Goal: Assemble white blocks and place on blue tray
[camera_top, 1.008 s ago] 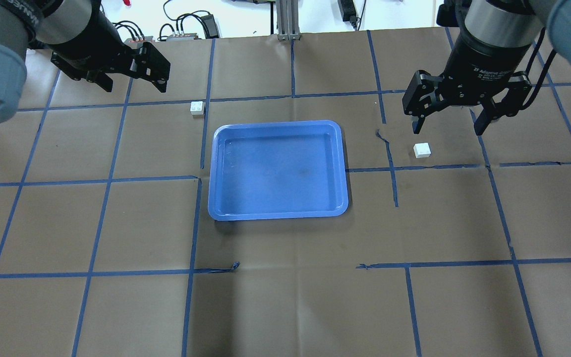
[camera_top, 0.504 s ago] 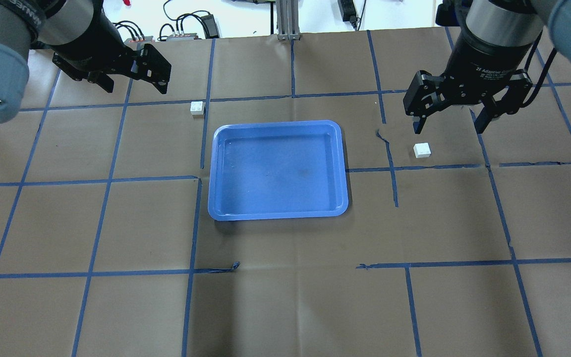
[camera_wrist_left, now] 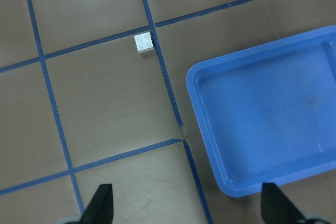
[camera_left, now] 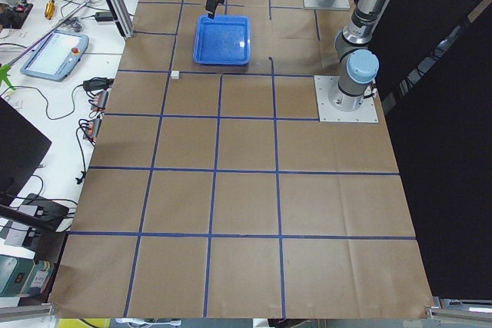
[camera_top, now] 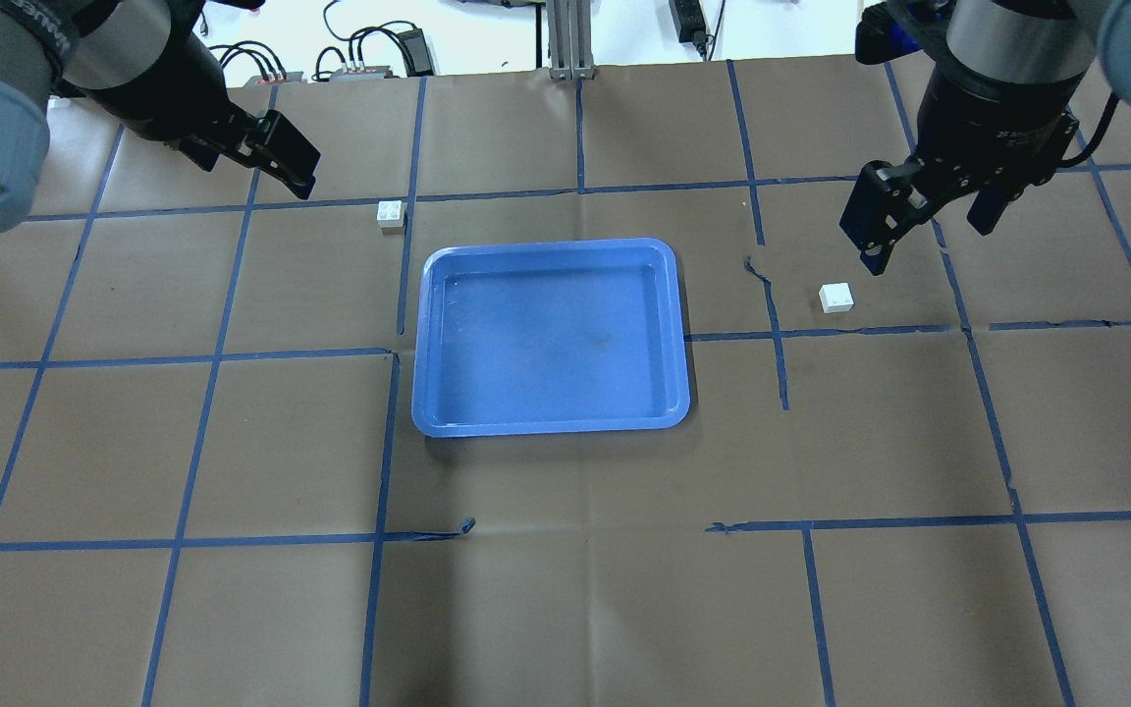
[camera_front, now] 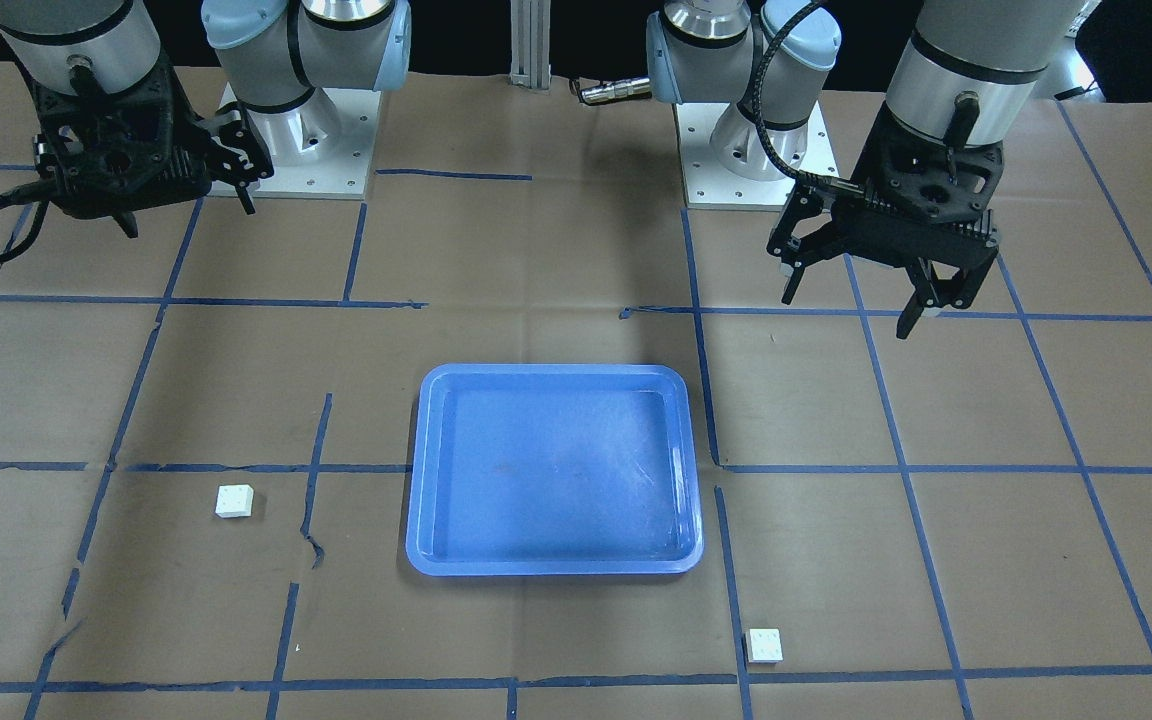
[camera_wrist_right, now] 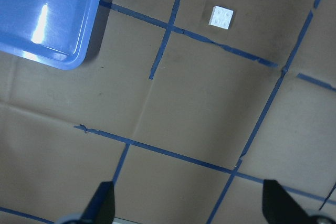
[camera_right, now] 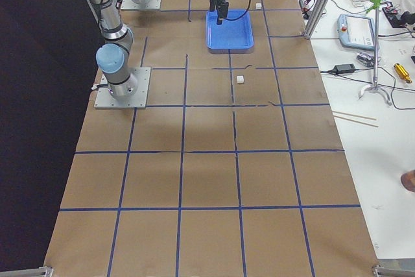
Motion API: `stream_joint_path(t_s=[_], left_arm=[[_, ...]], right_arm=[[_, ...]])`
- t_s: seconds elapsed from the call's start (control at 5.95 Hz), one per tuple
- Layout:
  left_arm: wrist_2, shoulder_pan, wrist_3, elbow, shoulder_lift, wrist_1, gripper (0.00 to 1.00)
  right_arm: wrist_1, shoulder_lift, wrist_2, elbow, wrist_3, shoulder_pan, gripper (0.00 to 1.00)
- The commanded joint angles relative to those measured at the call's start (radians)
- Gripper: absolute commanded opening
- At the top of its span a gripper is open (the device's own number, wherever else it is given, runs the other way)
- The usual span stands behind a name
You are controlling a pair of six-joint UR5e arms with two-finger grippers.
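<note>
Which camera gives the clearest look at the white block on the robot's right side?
Right wrist-mounted: the right-side white block is largest there, its four studs clear. Overhead and front-facing show it small; exterior right, a speck; the rest miss it.

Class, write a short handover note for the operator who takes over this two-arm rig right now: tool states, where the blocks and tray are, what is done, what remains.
Left tool: open, holding nothing, raised above the table.
Right tool: open, holding nothing, raised above the table.
One white block lies on the table just off the far left corner of the blue tray. The other white block lies to the tray's right. Both are studs up and apart from the tray.
Done: nothing. The blocks are not joined and neither is in the tray.
Left: grasp each block, press them together, set the pair in the tray.
</note>
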Motion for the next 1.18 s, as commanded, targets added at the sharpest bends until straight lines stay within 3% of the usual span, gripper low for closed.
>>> stream_joint_path(t_s=[0.0, 0.17, 0.34, 0.67, 1.01], left_arm=[[-0.015, 0.012, 0.409, 0.035, -0.136, -0.007, 0.99], [-0.01, 0.01, 0.526, 0.052, -0.198, 0.007, 0.99], [-0.004, 0.011, 0.682, 0.058, -0.242, 0.005, 0.99], [0.005, 0.01, 0.682, 0.14, -0.409, 0.126, 0.99], [0.008, -0.01, 0.789, 0.278, -0.525, 0.134, 0.99]], right_arm=[[-0.075, 0.001, -0.01, 0.005, -0.373, -0.083, 1.0], [-0.074, 0.007, 0.01, 0.005, -0.523, -0.168, 1.0], [-0.081, 0.012, 0.122, 0.006, -0.772, -0.228, 1.0], [-0.151, 0.1, 0.182, 0.01, -1.251, -0.3, 1.0], [-0.207, 0.163, 0.251, 0.011, -1.466, -0.302, 1.0]])
